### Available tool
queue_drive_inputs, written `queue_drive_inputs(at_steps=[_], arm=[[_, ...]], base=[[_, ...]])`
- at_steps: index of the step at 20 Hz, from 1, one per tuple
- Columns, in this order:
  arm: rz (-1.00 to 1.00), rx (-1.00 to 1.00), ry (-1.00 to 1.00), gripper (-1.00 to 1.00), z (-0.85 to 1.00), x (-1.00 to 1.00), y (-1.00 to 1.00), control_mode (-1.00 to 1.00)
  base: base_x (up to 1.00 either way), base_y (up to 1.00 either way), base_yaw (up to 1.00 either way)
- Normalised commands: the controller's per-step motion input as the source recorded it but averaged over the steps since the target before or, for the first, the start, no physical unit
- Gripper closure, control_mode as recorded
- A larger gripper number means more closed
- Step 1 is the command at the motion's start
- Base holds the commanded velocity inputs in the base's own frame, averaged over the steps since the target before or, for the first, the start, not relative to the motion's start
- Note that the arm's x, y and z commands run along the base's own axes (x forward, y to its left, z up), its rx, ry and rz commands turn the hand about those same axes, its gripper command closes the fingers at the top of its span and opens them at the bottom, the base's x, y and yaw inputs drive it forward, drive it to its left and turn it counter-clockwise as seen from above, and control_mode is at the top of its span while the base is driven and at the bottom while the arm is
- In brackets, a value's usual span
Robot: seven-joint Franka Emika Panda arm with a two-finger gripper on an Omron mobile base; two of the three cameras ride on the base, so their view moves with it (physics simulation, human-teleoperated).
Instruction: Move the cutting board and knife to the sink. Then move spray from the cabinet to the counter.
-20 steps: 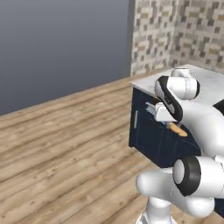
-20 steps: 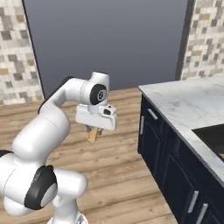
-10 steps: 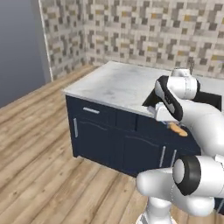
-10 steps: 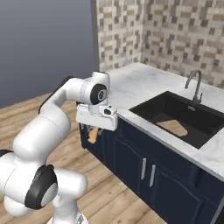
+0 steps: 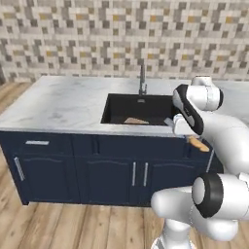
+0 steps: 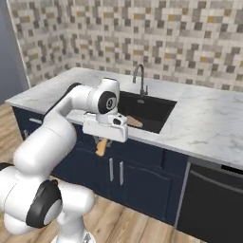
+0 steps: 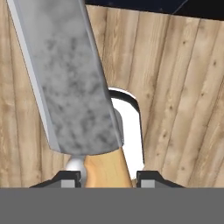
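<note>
Hand view has the end effector (image 7: 106, 177) pinching the knife (image 7: 70, 78) by its orange handle, blade pointing out over the wood floor. The cutting board (image 5: 136, 120) already lies in the sink (image 6: 154, 113). I'd lift above the counter (image 5: 58, 102) edge before swinging over the basin. Fingertips are mostly cut off though.

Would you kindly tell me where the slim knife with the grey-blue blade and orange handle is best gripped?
Grip the knife by its short orange handle, coming from above with a finger on each side, as the gripper does; the long flat blade then points away from the hand.
</note>
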Motion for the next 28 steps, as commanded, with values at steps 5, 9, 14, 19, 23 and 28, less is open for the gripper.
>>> queue_drive_inputs(at_steps=[5,9,14,19,23,28], arm=[[0.0,0.0,0.0,1.0,0.0,0.0,0.0,1.0],[0.0,0.0,0.0,1.0,0.0,0.0,0.0,1.0],[0.0,0.0,0.0,1.0,0.0,0.0,0.0,1.0],[0.0,0.0,0.0,1.0,0.0,0.0,0.0,1.0],[0.0,0.0,0.0,1.0,0.0,0.0,0.0,1.0],[0.0,0.0,0.0,1.0,0.0,0.0,0.0,1.0]], base=[[0.31,0.06,-0.47],[0.41,0.34,-0.24],[0.61,0.25,-0.17],[0.67,0.34,-0.15],[0.64,0.4,-0.13],[0.36,0.63,-0.15]])
